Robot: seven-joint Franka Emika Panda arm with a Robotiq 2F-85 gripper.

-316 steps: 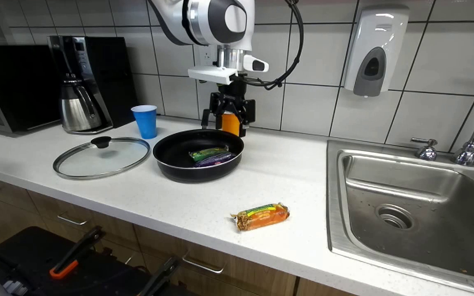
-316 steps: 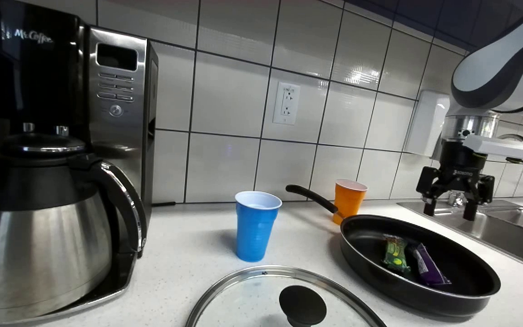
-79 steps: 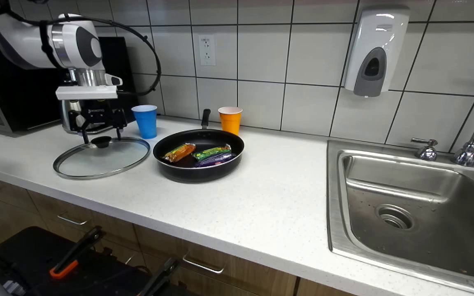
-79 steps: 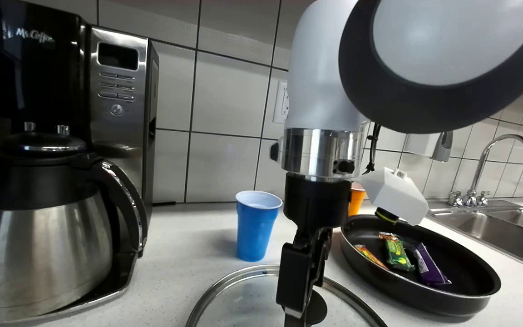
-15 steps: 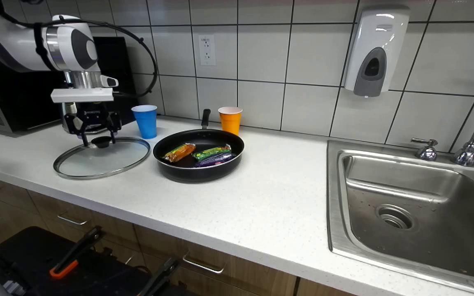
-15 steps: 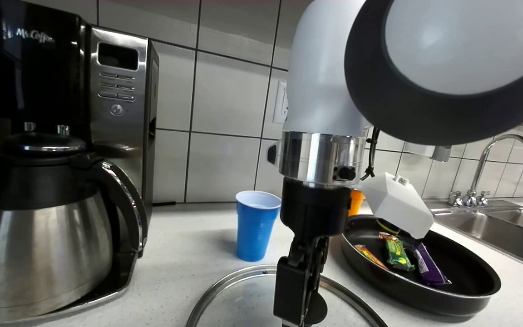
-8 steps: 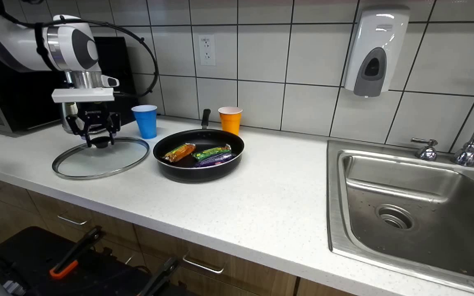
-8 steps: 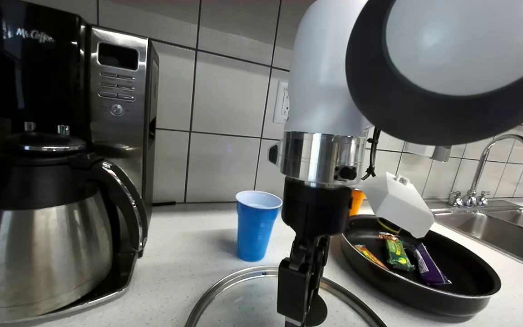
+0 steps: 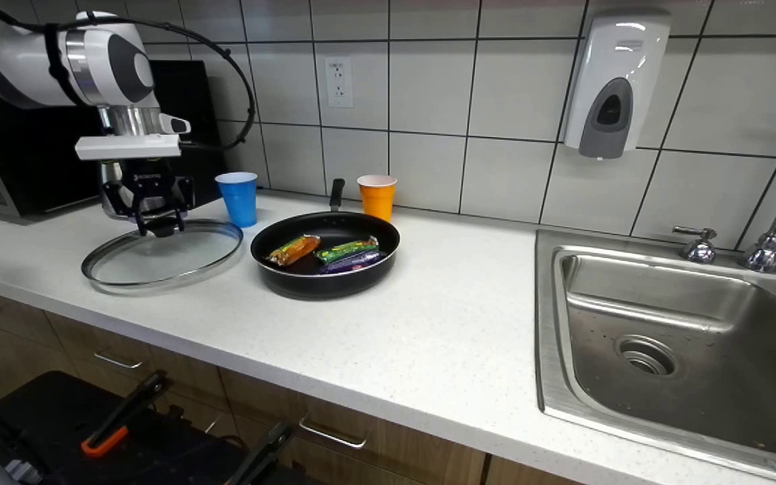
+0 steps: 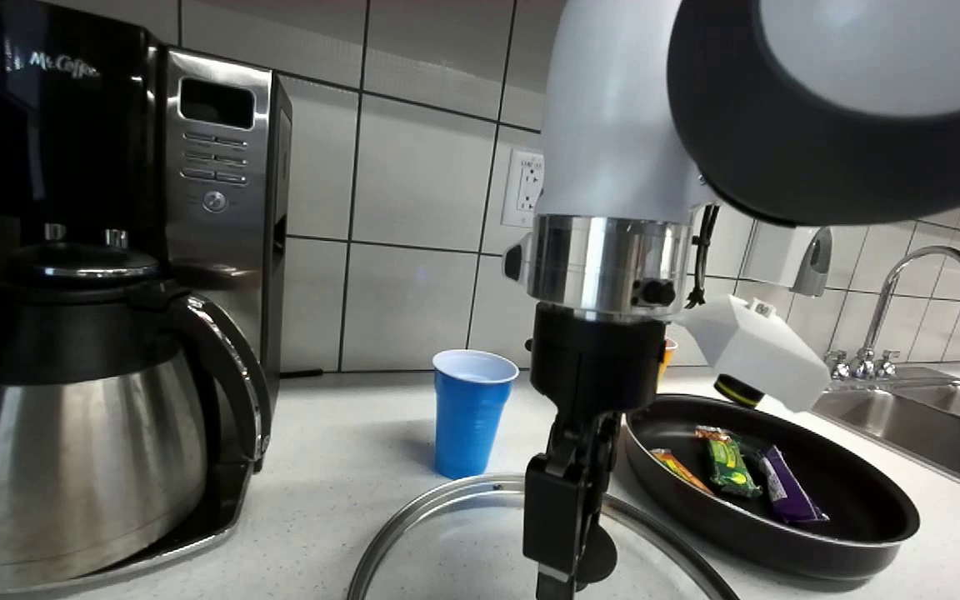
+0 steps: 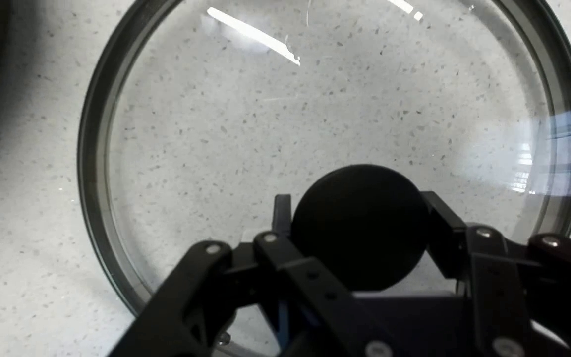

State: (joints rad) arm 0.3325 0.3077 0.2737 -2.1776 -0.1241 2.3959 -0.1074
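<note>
Black end effector (image 11: pixel 356 207), jaws part-spread, grips round knob (image 11: pixel 361 228) of clear glass lid (image 11: pixel 315 114) from both sides.

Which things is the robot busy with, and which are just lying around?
Busy with:
gripper
black knob, gripped
glass lid under it

Just around, it seems:
blue cup
orange cup
coffee maker
frying pan with wrapped bars (not touched, perhaps involved)

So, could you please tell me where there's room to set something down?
The widest bare patch of counter lies between the black pan and the sink. A narrower strip lies between pan and front edge. It is crowded around the glass lid, its knob in the jaws, near the blue cup and coffee maker.
</note>
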